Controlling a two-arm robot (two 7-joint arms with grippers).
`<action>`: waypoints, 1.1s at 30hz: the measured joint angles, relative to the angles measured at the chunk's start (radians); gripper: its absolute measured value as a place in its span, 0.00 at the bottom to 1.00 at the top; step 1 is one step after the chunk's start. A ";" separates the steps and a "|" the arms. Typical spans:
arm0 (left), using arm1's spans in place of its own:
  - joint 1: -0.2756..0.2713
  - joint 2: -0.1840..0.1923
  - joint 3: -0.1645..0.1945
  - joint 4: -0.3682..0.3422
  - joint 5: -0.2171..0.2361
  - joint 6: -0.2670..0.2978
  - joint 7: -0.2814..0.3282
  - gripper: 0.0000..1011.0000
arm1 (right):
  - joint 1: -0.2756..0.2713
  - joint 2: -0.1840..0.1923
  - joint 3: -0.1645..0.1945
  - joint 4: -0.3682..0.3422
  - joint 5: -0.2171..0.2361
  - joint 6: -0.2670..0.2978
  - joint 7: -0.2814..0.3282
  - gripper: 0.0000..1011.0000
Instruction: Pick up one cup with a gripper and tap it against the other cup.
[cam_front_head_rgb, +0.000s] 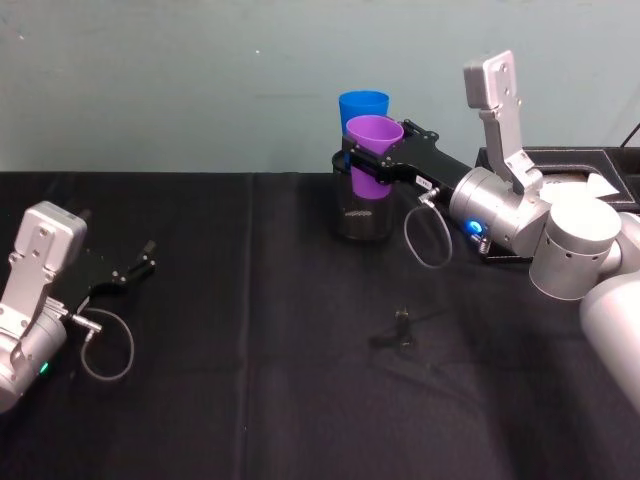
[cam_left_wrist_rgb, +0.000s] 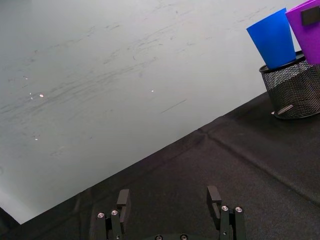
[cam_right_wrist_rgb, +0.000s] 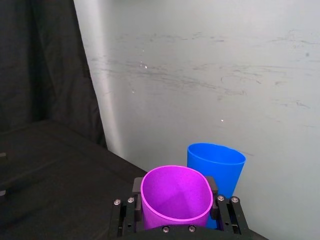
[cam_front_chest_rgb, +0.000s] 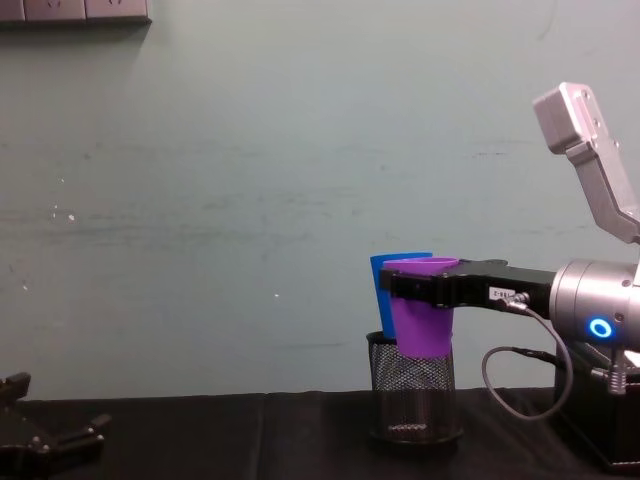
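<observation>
Clamping the purple cup (cam_front_head_rgb: 375, 140) just under its rim, the right gripper (cam_front_head_rgb: 372, 160) reaches in from the right, with one flat finger on each side of the cup wall. In the right wrist view the fingers (cam_right_wrist_rgb: 214, 186) press against the cup (cam_right_wrist_rgb: 175, 195) from both sides. The cup is held upright at the black mesh holder (cam_front_head_rgb: 362, 215), its lower end in front of the holder's rim, not inside. The blue cup (cam_front_head_rgb: 362, 103) stands on top of the holder directly behind the purple one, on the wall side. From the chest its rim (cam_front_chest_rgb: 385, 275) sits hard against the purple cup (cam_front_chest_rgb: 420, 315), though actual contact cannot be made out.

Room on the far side is tight, as the holder stands close to the pale green wall (cam_front_head_rgb: 200, 80). To the right, behind the arm, a black box (cam_front_head_rgb: 560, 160) sits at the table's back edge. Toward the robot and to the left, the black cloth (cam_front_head_rgb: 250, 350) lies open, with only a small black clamp (cam_front_head_rgb: 400, 328) resting on it in front of the holder.

The left gripper (cam_front_head_rgb: 140, 265) is parked low over the cloth at the far left, well apart from the cups, and its fingers (cam_left_wrist_rgb: 123, 198) are spread.
</observation>
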 joint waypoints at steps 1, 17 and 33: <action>0.000 0.000 0.000 0.000 0.000 0.000 0.000 0.99 | 0.000 0.000 0.000 0.000 0.000 0.000 0.000 0.72; 0.000 0.000 0.000 0.000 0.000 0.000 0.000 0.99 | 0.000 0.000 0.000 0.000 0.000 0.000 0.000 0.72; 0.000 0.000 0.000 0.000 0.000 0.000 0.000 0.99 | 0.000 0.000 0.000 0.000 0.000 0.000 0.000 0.72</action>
